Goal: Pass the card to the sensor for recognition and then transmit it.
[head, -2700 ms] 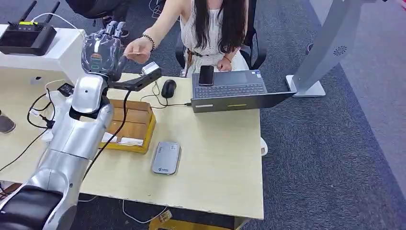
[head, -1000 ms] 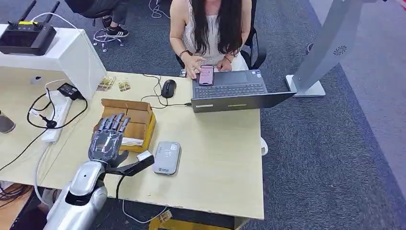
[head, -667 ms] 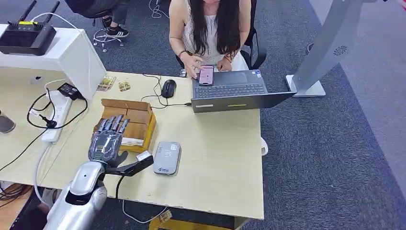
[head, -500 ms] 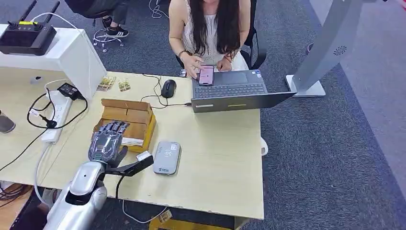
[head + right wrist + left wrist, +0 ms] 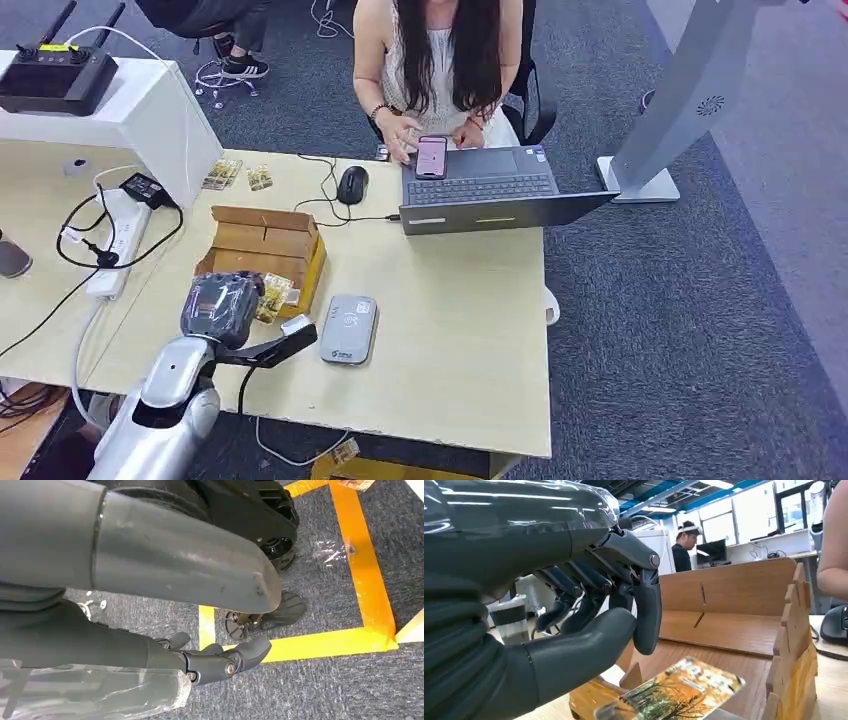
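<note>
The card (image 5: 274,298), printed with an orange and green picture, sits at the near right corner of the cardboard box (image 5: 262,232), just beside the fingertips of the left hand (image 5: 222,305). In the left wrist view the card (image 5: 674,690) lies tilted under the curled fingers (image 5: 646,610) and thumb, its near end blurred and cut off, so whether the hand actually pinches it or only hovers over it cannot be told. The left hand is bent downward over the box's near edge, fingers curled in, the silver forearm rising from the near left of the table (image 5: 450,330). The grey sensor (image 5: 348,328) lies flat on the table just right of the hand, apart from the card. The right hand (image 5: 220,662) hangs over the carpet with its fingers open, holding nothing. Across the table, a person (image 5: 440,60) sits at a laptop (image 5: 490,195), touching a phone (image 5: 431,157).
</note>
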Motion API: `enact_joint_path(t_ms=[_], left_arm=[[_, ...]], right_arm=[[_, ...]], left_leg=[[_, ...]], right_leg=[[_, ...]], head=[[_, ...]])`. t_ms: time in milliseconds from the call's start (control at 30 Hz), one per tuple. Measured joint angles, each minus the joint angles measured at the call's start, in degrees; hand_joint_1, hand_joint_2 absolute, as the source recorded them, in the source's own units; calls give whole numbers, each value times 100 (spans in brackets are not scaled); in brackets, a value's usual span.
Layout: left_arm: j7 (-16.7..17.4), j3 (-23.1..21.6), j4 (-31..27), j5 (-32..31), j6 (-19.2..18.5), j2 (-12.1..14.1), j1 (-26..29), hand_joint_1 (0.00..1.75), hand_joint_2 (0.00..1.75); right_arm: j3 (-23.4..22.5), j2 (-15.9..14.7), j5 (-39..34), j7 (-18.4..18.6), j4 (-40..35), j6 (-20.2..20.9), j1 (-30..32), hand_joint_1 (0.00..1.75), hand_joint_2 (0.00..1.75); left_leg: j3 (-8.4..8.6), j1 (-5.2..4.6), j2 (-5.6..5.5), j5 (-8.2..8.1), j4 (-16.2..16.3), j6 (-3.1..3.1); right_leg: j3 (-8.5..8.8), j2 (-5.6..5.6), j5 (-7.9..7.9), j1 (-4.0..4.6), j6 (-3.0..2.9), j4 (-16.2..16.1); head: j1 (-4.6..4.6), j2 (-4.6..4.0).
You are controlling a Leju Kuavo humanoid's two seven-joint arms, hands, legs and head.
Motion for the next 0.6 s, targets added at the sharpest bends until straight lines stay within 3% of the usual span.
enact_joint_path(t_ms=[233, 400, 533, 567, 600], left_arm=[[15, 4, 0, -22, 29, 6, 5, 175, 175], [127, 138, -4, -149, 510, -7, 14, 175, 175], [120, 236, -111, -188, 520, -20, 63, 175, 175], [92, 243, -155, -195, 520, -22, 82, 0, 175], [48, 245, -219, -199, 525, -22, 115, 0, 175]], right_arm=[[0, 0, 2, 0, 0, 13, 0, 0, 0], [0, 0, 13, 0, 0, 11, 2, 0, 0], [-4, 0, 15, 0, 0, -2, 3, 0, 0], [-9, 0, 15, 0, 0, -4, 3, 0, 0], [-24, 0, 15, -2, 0, -4, 2, 0, 0]], left_leg=[[0, 0, 0, 0, 0, 0], [0, 0, 0, 0, 0, 0], [0, 0, 0, 0, 0, 0], [0, 0, 0, 0, 0, 0], [0, 0, 0, 0, 0, 0]], right_leg=[[0, 0, 0, 0, 0, 0], [0, 0, 0, 0, 0, 0], [0, 0, 0, 0, 0, 0], [0, 0, 0, 0, 0, 0], [0, 0, 0, 0, 0, 0]], head=[[0, 0], [0, 0], [0, 0], [0, 0], [0, 0]])
